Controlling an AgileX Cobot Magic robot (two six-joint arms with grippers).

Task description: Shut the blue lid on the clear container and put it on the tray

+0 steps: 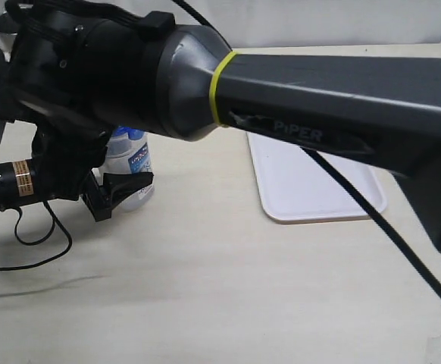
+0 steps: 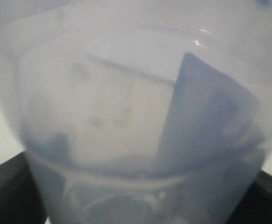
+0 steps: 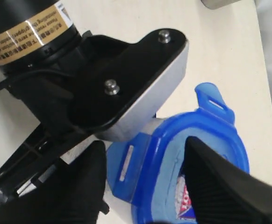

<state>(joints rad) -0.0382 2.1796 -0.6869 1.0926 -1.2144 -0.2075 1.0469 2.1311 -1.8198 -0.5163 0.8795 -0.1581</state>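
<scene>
The blue lid (image 3: 206,130) is seen set on the mouth of the clear container (image 1: 133,178), which is stood upright on the surface (image 1: 205,288) at the left of the scene. It is well apart from the tray (image 1: 319,189) at the right. The container is clasped by the left fingers (image 1: 126,184), one on each side of its wall. In the left wrist view the clear wall is seen filling the frame between them. The right fingers (image 3: 220,182) are spread above the lid with nothing gripped between them. One is laid over the lid's top face and the other is held just outside its rim.

Two snap flaps are seen sticking outward, so the lid is judged to be placed but not yet locked. The flaps remain to be pressed down. After that, the closed container has to be carried across to the right and set on the tray.

"PiPER" can be read on the right arm (image 1: 342,83). A blue-and-white label is shown on the container, but its lettering is too blurred to be read. Red and blue print on the lid's sticker is cut off by a finger. The small print on the gold band (image 1: 23,180) of the left arm cannot be made out.
</scene>
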